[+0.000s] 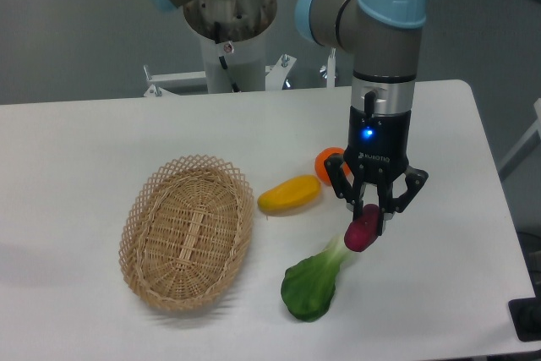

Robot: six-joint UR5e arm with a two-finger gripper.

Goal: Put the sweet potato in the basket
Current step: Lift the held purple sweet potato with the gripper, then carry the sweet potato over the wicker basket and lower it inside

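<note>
Basket (188, 231) well off at about nine o'clock from the gripper (372, 211), slightly toward eight, with the yellow fruit (289, 194) lying between the two along that line. Long axis of the basket running roughly from one o'clock to seven o'clock in the camera view, open side up on the white table (76, 150). Sweet potato (363, 227) held right in the claw, fingers closed against its upper part, lower end poking out below the fingertips and tilted toward seven o'clock. Lifted clear of the table. Leafy green vegetable (313, 287) below and at seven o'clock from the tuber, its pale stalk well under it on the table, not touching. Orange (330, 163) partly hidden behind the gripper at eleven o'clock. Coming move, by judgement: a carry toward nine o'clock, passing over the yellow fruit.
</note>
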